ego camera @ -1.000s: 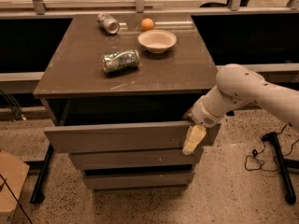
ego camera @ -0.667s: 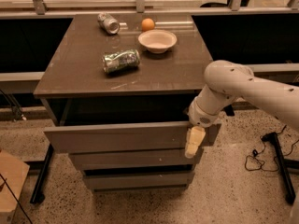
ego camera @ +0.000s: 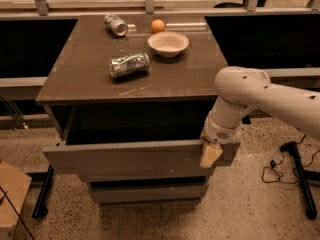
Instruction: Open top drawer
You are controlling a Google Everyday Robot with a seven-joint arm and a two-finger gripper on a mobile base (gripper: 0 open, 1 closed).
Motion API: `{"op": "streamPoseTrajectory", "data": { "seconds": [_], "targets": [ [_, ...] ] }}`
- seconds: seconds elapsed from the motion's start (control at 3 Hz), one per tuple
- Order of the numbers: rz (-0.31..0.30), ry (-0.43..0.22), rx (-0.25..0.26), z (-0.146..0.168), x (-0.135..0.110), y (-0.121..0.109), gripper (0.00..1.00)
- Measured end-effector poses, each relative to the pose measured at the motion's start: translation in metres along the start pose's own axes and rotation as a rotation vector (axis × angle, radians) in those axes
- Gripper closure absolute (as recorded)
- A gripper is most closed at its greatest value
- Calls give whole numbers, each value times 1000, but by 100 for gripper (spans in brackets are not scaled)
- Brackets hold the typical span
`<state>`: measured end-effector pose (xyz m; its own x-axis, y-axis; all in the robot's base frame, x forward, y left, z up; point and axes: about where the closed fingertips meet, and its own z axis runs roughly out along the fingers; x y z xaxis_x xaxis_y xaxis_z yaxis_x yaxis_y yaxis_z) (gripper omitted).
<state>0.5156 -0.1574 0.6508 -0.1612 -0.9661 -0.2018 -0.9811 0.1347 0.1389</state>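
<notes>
A smooth white arm (ego camera: 270,96) with bulbous joint housings (small dark dots speckling the shell) is ending in a cream-coloured gripper (ego camera: 210,155), lying right of centre, lower frame.

Your gripper (ego camera: 210,155) rests against the 3 o'clock end of the top drawer (ego camera: 125,159), which stands partly pulled out. On the cabinet top (ego camera: 80,81), a bowl (ego camera: 168,43) sits at 1 o'clock from a crushed can (ego camera: 129,65).
</notes>
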Motion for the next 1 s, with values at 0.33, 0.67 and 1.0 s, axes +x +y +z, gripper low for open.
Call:
{"op": "streamPoseTrajectory", "data": {
  "seconds": [0.33,0.67,1.0],
  "targets": [
    [38,7,-20,-7,6,29,72],
    [39,7,-20,-7,6,29,82],
    [121,-24,-24,-17,16,65,52]
  ]
}}
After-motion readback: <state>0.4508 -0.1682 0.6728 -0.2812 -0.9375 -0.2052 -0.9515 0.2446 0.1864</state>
